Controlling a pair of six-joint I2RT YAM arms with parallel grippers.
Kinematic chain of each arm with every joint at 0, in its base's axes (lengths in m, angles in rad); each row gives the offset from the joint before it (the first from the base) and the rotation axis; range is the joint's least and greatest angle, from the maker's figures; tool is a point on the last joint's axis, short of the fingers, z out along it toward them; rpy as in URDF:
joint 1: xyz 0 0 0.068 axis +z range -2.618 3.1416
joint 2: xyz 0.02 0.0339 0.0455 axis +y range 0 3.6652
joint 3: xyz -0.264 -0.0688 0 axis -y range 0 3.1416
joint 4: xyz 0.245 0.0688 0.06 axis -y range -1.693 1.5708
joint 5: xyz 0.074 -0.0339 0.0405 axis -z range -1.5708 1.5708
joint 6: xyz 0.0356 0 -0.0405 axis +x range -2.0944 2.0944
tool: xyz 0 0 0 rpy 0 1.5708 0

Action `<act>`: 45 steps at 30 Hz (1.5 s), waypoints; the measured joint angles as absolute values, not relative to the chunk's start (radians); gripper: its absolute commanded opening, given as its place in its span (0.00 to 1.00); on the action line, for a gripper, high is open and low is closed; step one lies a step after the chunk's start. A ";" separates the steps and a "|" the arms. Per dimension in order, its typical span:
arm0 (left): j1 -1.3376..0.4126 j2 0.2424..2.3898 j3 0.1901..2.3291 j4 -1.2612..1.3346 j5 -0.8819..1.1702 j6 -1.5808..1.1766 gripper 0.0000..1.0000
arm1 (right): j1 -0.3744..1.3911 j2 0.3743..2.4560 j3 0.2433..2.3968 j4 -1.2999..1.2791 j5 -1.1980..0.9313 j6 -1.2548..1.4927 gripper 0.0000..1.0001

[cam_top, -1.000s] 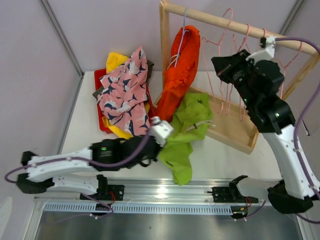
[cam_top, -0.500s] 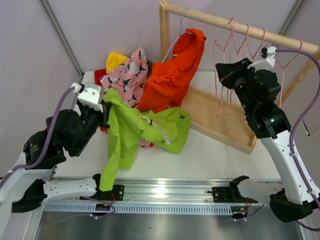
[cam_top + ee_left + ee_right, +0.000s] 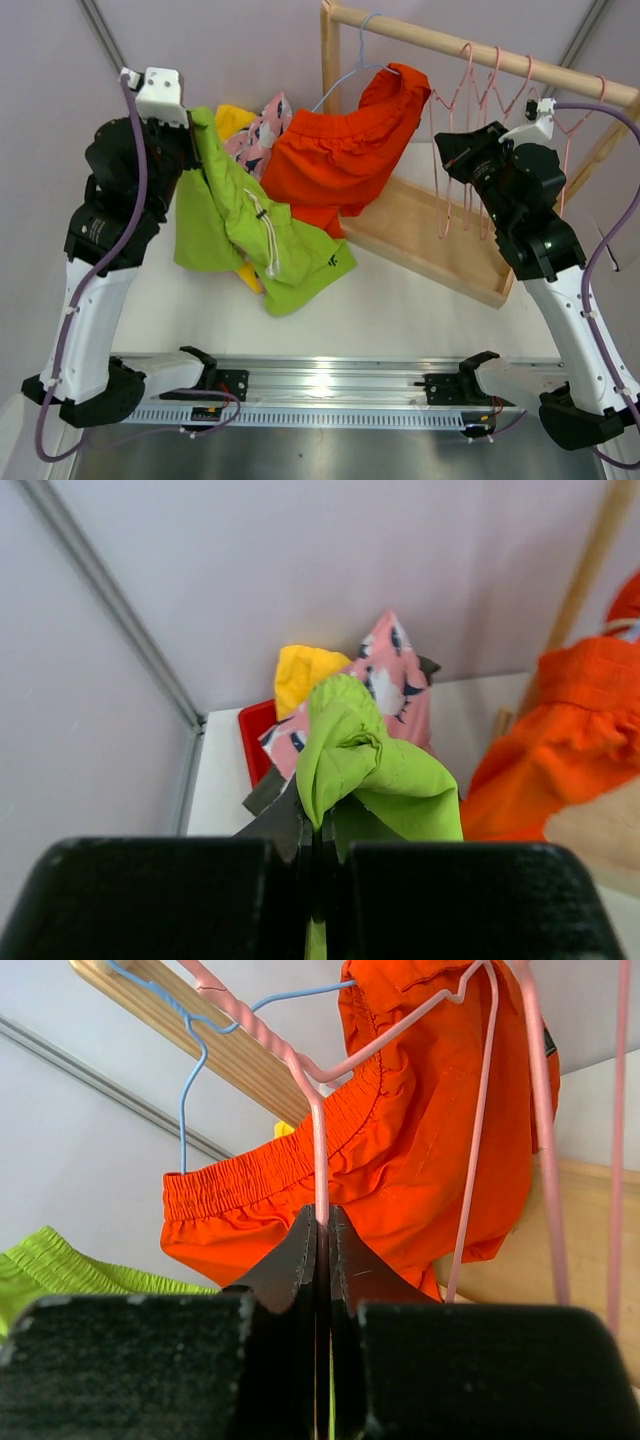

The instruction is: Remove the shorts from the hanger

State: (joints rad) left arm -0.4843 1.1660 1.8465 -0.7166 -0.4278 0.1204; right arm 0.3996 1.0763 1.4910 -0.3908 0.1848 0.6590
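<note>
My left gripper (image 3: 192, 122) is raised high at the left and shut on the lime green shorts (image 3: 262, 235), which hang from it over the pile. In the left wrist view the lime fabric (image 3: 362, 752) bunches above the shut jaws. The orange shorts (image 3: 345, 160) hang on a blue hanger (image 3: 345, 85) from the wooden rail (image 3: 480, 48). My right gripper (image 3: 447, 152) is shut on the wire of a pink hanger (image 3: 318, 1150), with the orange shorts (image 3: 420, 1150) behind it. Yellow shorts (image 3: 300, 670) and pink patterned shorts (image 3: 397, 675) lie in the pile. The olive-grey shorts are mostly hidden.
A red tray (image 3: 257, 742) holds the pile at the back left. Several empty pink hangers (image 3: 490, 85) hang on the rail. The rack's wooden base (image 3: 440, 245) lies across the right of the table. A metal frame post (image 3: 125, 65) stands close behind my left arm.
My left arm has swung up and to the back left, carrying the lime green shorts off the table. The orange shorts have swung out to the left on their hanger.
</note>
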 measured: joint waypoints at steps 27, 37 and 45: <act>-0.008 1.782 2.145 -0.591 0.112 -0.086 0.29 | 0.246 1.175 1.473 -0.294 0.070 0.714 0.00; -0.008 2.017 2.132 -0.645 0.149 -0.160 0.99 | 0.244 1.078 1.458 -0.359 0.044 0.720 0.99; -0.010 1.650 1.872 -0.593 0.079 -0.195 0.99 | 0.295 1.069 1.565 -0.411 0.033 0.707 1.00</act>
State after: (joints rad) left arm -0.0097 1.6505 1.8717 -0.5926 0.0788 -0.1951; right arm 0.2955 1.0695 1.5654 -0.4107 0.0326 0.7067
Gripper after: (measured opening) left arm 0.993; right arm 0.993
